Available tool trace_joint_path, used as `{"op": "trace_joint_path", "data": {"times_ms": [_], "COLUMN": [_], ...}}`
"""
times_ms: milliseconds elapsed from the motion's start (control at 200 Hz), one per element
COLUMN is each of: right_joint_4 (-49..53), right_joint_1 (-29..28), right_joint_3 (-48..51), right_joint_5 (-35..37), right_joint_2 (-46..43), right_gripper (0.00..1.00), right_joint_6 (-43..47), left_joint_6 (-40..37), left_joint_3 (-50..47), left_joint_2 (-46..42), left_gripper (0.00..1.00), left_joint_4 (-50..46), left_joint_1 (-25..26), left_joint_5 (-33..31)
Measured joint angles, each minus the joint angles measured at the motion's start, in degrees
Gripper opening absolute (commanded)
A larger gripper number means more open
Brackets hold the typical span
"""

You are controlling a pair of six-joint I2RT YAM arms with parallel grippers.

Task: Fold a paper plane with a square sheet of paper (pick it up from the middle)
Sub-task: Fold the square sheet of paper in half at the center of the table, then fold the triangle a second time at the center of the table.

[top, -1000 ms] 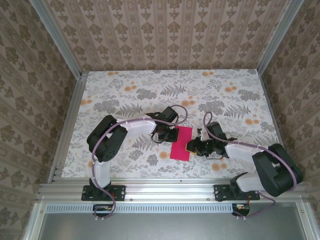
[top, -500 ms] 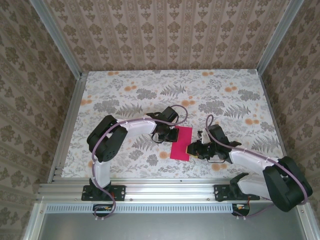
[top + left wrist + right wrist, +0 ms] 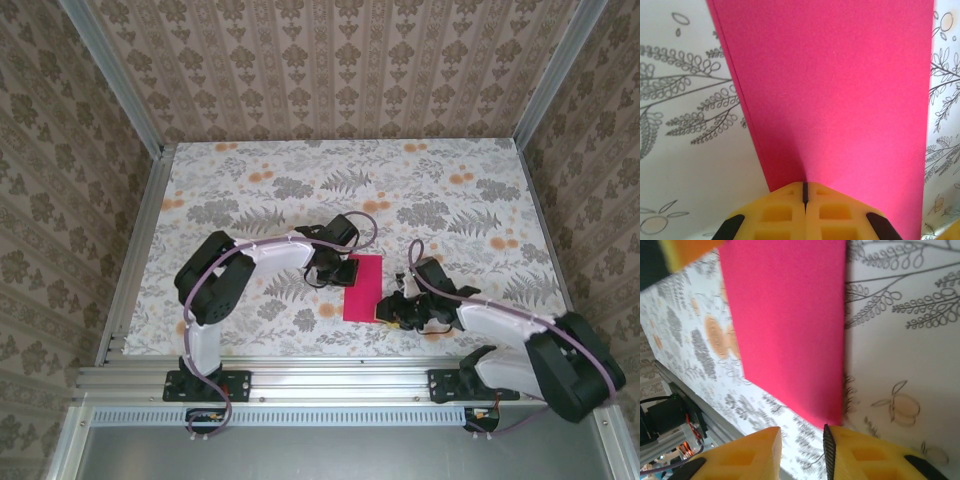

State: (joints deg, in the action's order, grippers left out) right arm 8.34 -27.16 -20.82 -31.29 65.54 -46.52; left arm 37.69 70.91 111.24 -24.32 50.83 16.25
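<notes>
The square sheet of paper (image 3: 362,288) lies flat on the floral table as a magenta rectangle, longer than it is wide. In the left wrist view its left edge (image 3: 742,95) shows two layers. My left gripper (image 3: 345,270) is shut, and its joined yellow tips (image 3: 805,192) rest on the sheet's far left part (image 3: 840,90). My right gripper (image 3: 392,312) hovers at the sheet's near right corner (image 3: 832,420). It is open (image 3: 802,440) with a narrow gap, and only tablecloth shows between the fingers. The corner touches the right finger (image 3: 855,450).
The floral tablecloth (image 3: 300,190) stretches away behind the arms. Aluminium rails (image 3: 330,380) run along the near edge and sides, with patterned walls (image 3: 330,70) around. A yellow part of the left gripper (image 3: 685,252) shows at the upper left of the right wrist view.
My right gripper has slid toward the near edge along the sheet's right side and its jaws have parted a little. The left gripper and the sheet have barely moved.
</notes>
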Motion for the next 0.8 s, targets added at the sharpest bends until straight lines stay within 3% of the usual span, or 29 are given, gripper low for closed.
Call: {"op": "trace_joint_path", "data": {"times_ms": [75,160,240,340,550,800], "right_joint_4": [5.81,11.17,13.57,14.84,16.2,15.41], "right_joint_1": [0.11,0.48,0.61,0.5,-0.74,-2.12], "right_joint_3": [-3.48,-8.2,-11.34,-14.08,-19.82,-22.38], "right_joint_5": [4.37,9.99,12.79,13.77,15.13,15.47], "right_joint_2": [-4.46,-7.19,-6.67,-2.69,9.11,17.46], "right_gripper": [0.48,0.5,0.52,0.54,0.54,0.54], "right_joint_6": [1.55,3.5,4.63,5.46,6.84,7.61], "left_joint_6": [0.02,-0.02,0.46,1.51,3.98,6.64], "left_joint_3": [0.0,0.0,-0.42,-3.08,-11.02,-15.41], "left_joint_2": [-1.14,-3.96,-8.2,-13.79,-17.25,-17.25], "left_gripper": [0.11,0.26,0.36,0.42,0.44,0.44], "left_joint_4": [-1.03,-1.4,-0.76,1.7,6.38,10.14], "left_joint_1": [0.15,0.15,-0.11,-1.2,-5.09,-5.57], "left_joint_5": [-0.26,-0.59,-0.9,-0.81,0.09,2.23]}}
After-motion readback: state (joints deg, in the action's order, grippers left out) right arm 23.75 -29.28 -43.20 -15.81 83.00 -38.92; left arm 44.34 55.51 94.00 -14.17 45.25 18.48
